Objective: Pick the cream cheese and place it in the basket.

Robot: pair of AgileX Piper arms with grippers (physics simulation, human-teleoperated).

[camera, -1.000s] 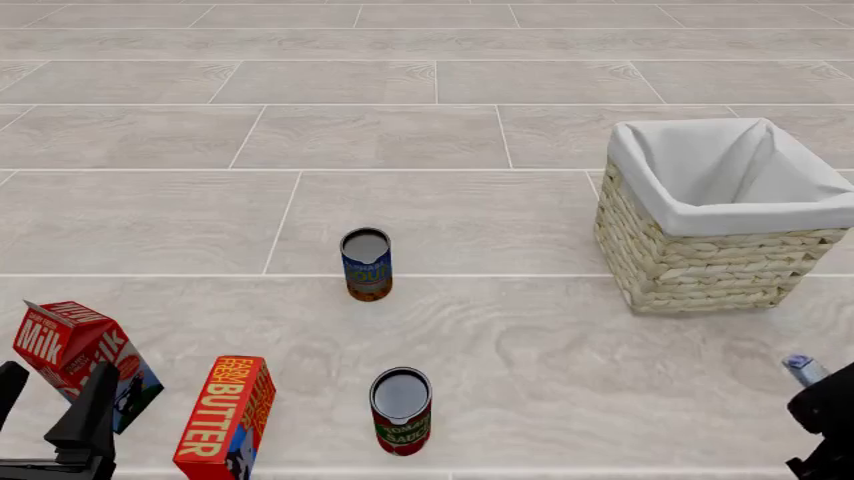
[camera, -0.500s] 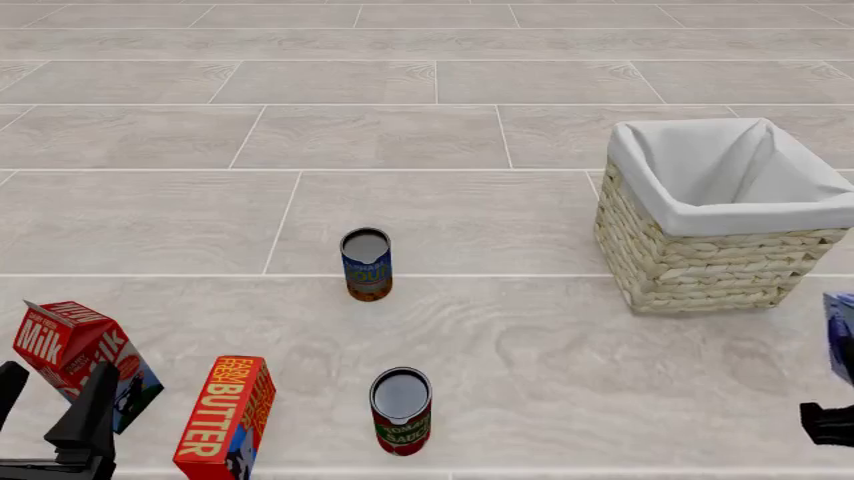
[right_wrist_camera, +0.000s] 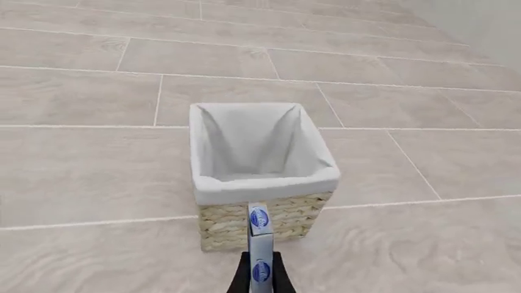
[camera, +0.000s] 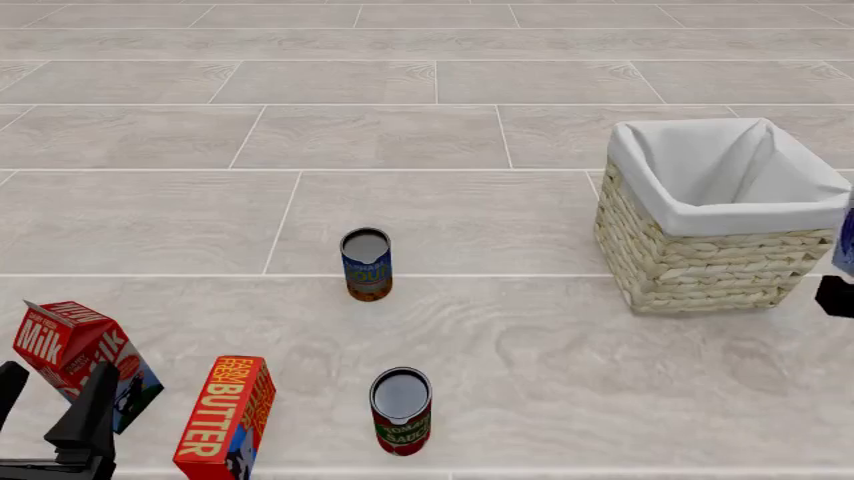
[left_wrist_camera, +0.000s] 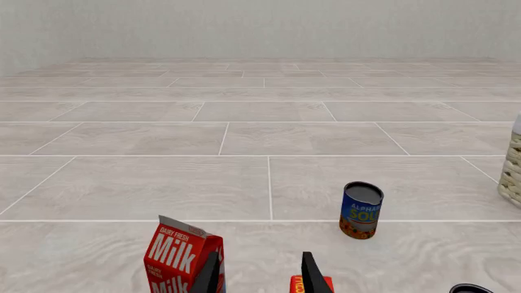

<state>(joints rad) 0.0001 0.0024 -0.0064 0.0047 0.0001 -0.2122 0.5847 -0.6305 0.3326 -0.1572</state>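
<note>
The cream cheese [right_wrist_camera: 258, 243], a thin blue box with whitish patches seen edge-on, is upright in my right gripper [right_wrist_camera: 260, 278], which is shut on it. In the front view only a blue sliver of the cream cheese [camera: 846, 246] shows at the right edge, above the dark right gripper [camera: 839, 292]. It hangs just right of the basket [camera: 694, 214], level with its wall. The wicker basket [right_wrist_camera: 218, 227] has a white cloth lining and nothing inside. Near the front left corner my left gripper [camera: 51, 398] is open and holds nothing, beside the milk carton.
A red Milk carton [camera: 78, 355] and an orange-red BUTTER box [camera: 227, 418] stand at the front left. A blue soup can [camera: 366, 263] is at mid-table and a tomato can [camera: 400, 410] nearer the front. The left wrist view shows the Milk carton [left_wrist_camera: 180, 259] and soup can [left_wrist_camera: 360, 209].
My right gripper has carried the cream cheese up and forward along the right edge of the front view, to beside the basket. The left arm has not moved.
</note>
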